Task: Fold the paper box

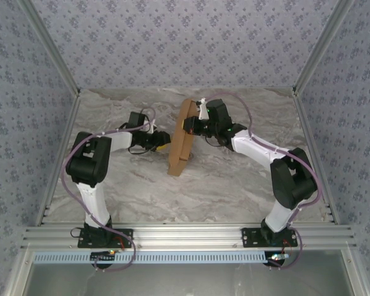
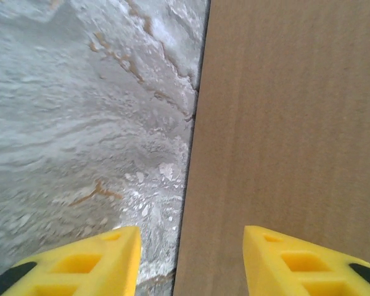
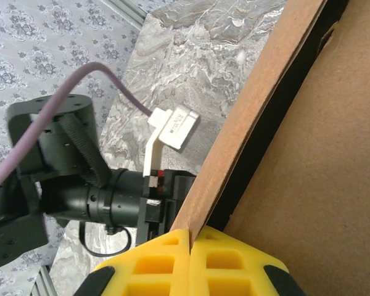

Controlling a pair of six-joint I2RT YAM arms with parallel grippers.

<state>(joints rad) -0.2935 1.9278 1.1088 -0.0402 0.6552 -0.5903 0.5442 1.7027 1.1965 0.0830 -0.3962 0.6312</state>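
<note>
- Propped up on edge near the middle of the table (image 1: 234, 179), leaning a little: the box (image 1: 180, 139), a brown slab running far to near between the two arms
- Seen edge-on from above, with its far end rounded and its near end resting on the marbled top
- Flanked on both sides: left gripper (image 1: 162, 147) just beside its left face, right gripper (image 1: 188, 126) at its right face, nearer the far end
- In the left wrist view, plain brown face of the box (image 2: 290, 123) across the right half, with its straight edge running top to bottom against the table (image 2: 80, 123)
- Left gripper (image 2: 191, 242) spread wide, one yellow finger over the table, the other in front of the box, the box's edge in line with the gap; cannot tell whether either finger touches
- In the right wrist view, a thin wall of the box (image 3: 253, 123) slanting down into the fingers, inner face of the box at the right
- Right gripper (image 3: 191, 237) pressed together, pinching that wall's lower end
- Beyond the wall, the left arm (image 3: 80, 197) with its purple cable (image 3: 111, 80), hard by the box
- Patterned walls (image 1: 185, 43) around the table
</note>
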